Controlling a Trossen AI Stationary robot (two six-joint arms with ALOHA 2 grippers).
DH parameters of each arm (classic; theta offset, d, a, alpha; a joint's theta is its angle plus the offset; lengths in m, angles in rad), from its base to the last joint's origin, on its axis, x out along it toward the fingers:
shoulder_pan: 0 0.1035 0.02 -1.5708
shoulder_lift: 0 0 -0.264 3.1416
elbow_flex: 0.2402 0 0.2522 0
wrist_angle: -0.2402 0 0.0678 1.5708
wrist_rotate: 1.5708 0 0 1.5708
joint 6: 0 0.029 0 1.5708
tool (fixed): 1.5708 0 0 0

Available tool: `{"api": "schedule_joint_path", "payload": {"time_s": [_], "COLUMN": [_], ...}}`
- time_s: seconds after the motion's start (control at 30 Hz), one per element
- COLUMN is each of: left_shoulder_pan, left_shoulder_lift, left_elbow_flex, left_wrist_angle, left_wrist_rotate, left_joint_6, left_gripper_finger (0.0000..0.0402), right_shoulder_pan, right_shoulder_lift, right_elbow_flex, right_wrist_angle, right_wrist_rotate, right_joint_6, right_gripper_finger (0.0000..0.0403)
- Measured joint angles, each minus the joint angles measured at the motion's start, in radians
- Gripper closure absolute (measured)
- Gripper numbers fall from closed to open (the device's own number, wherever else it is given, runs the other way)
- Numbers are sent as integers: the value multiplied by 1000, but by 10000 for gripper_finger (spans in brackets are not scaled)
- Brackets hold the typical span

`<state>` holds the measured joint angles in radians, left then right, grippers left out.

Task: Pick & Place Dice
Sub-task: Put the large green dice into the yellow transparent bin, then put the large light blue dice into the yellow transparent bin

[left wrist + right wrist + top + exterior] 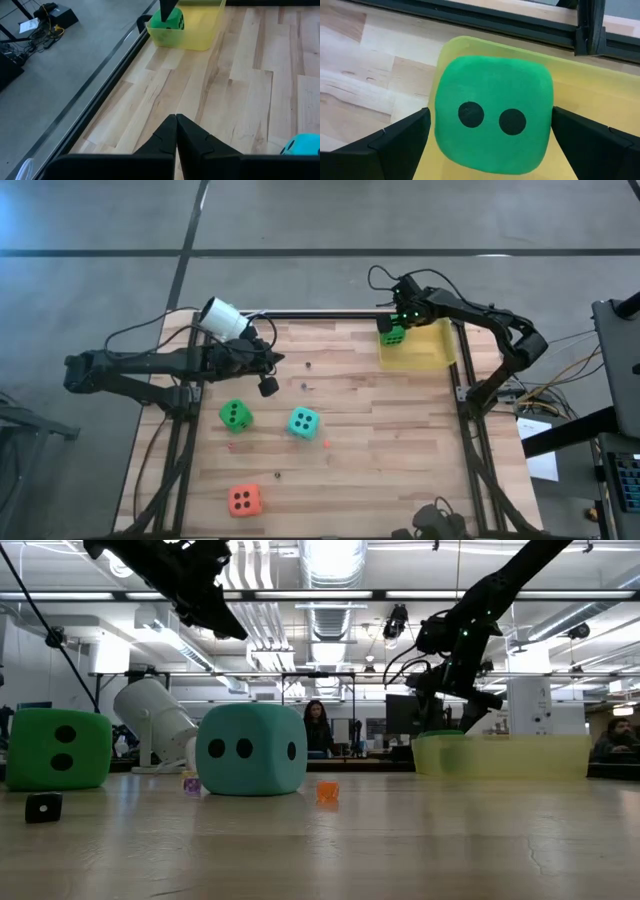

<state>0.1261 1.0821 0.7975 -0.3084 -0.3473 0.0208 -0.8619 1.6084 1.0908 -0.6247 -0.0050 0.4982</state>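
Note:
Three big dice lie on the wooden table: a green die (pixel 235 415), a teal die (pixel 304 422) and an orange-red die (pixel 244 500) near the front edge. A second green die (pixel 492 120) lies in the left end of the yellow bin (pixel 430 352) at the table's far right, its two-pip face up. My right gripper (pixel 394 322) hangs over it, pointing down and open, one finger on each side of the die. My left gripper (pixel 176 131) is shut and empty above the table's far left part (pixel 268 386). My right gripper's open fingers (pixel 402 142) come from above and flank two opposite sides of the green die. One side (pixel 550 117) reaches the edge of a finger, and I cannot tell whether they touch. The die rests in the bin.
A white cylinder-shaped device (pixel 225 317) stands at the table's far left corner. Tiny loose dice lie on the boards: black (pixel 43 807), purple (pixel 190 783), orange (pixel 327 791). A black metal frame (pixel 465 395) runs along the table's edges.

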Motion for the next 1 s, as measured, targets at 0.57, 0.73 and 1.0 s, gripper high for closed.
{"api": "schedule_joint_path", "payload": {"time_s": [0.57,0.73,1.0], "left_shoulder_pan": [0,0,0], "left_shoulder_lift": [0,0,0], "left_elbow_flex": [0,0,0], "left_wrist_angle": [0,-1,-1], "left_wrist_rotate": [0,0,0], "left_joint_6": [0,0,0], "left_gripper_finger": [390,390,390], "right_shoulder_pan": [56,143,333], "right_shoulder_lift": [-222,-321,-432], "right_elbow_flex": [1,-1,-17], "right_wrist_angle": [-22,-23,-25], "right_wrist_rotate": [16,35,35], "right_joint_6": [-60,-126,-209], "right_gripper_finger": [3,3,3]}}
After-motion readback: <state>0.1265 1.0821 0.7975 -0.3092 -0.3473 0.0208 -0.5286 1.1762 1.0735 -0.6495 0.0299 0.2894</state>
